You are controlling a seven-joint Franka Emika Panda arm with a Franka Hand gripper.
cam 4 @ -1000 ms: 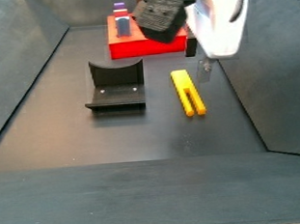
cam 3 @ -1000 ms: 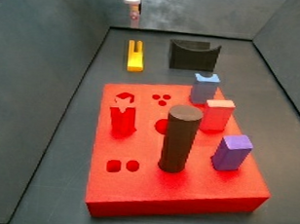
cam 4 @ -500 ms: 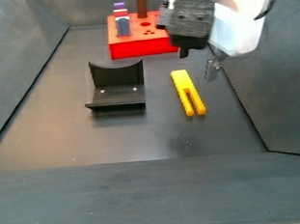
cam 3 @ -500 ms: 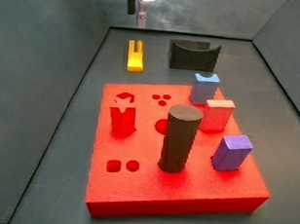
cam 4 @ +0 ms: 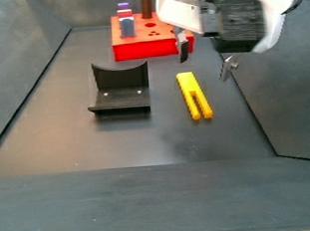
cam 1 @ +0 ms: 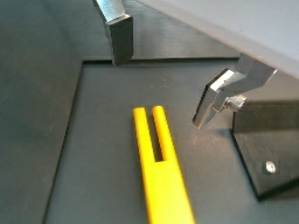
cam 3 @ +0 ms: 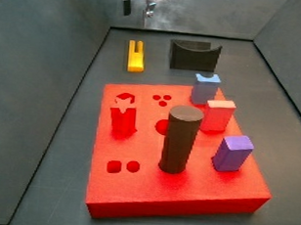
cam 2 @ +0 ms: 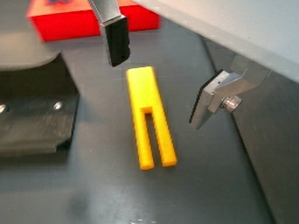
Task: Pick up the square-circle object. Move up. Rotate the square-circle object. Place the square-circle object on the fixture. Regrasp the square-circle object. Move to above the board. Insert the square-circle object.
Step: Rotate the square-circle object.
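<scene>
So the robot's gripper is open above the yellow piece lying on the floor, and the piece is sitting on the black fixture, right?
Not quite. The gripper is open above the square-circle object, but that piece lies flat on the floor beside the fixture, not on it. A side view shows bare floor between them, and a wrist view shows the same.

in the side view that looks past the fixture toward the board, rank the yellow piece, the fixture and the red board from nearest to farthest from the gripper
The gripper hangs open above the floor, holding nothing.
1. The yellow piece: on the floor just below the gripper.
2. The red board: behind the gripper, at the far end.
3. The fixture: off to the side, beyond the yellow piece.
Board and fixture are close to call in this view.
</scene>
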